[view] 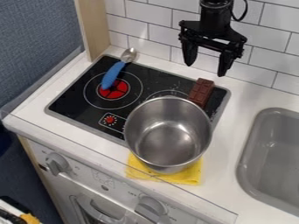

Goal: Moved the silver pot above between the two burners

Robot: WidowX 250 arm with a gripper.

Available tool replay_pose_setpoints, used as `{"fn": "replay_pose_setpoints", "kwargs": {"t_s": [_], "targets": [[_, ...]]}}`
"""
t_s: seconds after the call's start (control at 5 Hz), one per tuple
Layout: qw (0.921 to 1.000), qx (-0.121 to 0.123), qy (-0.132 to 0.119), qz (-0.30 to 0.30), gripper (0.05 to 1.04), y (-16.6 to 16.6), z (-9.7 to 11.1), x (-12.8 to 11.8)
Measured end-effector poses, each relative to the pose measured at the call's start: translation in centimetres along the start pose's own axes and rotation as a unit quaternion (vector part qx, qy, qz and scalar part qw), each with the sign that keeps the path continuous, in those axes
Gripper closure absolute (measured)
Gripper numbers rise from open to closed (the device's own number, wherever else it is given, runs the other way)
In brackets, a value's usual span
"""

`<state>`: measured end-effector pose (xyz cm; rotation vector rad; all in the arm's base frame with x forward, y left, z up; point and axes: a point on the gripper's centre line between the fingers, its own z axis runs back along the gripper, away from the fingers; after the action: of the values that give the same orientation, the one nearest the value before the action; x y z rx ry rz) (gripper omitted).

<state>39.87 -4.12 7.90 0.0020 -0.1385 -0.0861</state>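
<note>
Silver metal pot [168, 131]: upright at front of cooktop [73, 103], base apparently on the yellow cloth [192, 176], mouth up, prob. so rim's easy to pinch from above. Not yet btwn burners; move still to do.
Gripper [206, 61]: pincer released, fingers well apart, nothing held; hangs by tiled wall [166, 33], behind pot. Wide spread would suit straddling pot wall.
Yellow cloth: sticks out round pot's front, maybe just a mat; could drag w/ pot if snagged.
Blue-handled spoon [116, 72]: across L burner [121, 89], bowl twd wall; pot could nudge it if set too far L.
Chocolate bar [201, 91]: back R of cooktop, close behind pot rim in view; limits room on R side.
R burner [166, 92]: mostly hidden by pot, so exact gap hard to judge. Next: grip rim, lift, shift back-L.
</note>
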Motion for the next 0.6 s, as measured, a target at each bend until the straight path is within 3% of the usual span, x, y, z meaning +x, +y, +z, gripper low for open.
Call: {"fn": "replay_pose_setpoints", "kwargs": {"t_s": [0.2,0.4,0.6], "targets": [[0.9998,-0.002,0.022,0.001,0.083,-0.1,-1.4,-0.7],[0.9996,-0.022,0.014,-0.007,0.083,-1.6,0.7,-2.6],[0.9973,-0.028,-0.052,-0.044,0.083,-4.0,6.2,-4.8]]}}
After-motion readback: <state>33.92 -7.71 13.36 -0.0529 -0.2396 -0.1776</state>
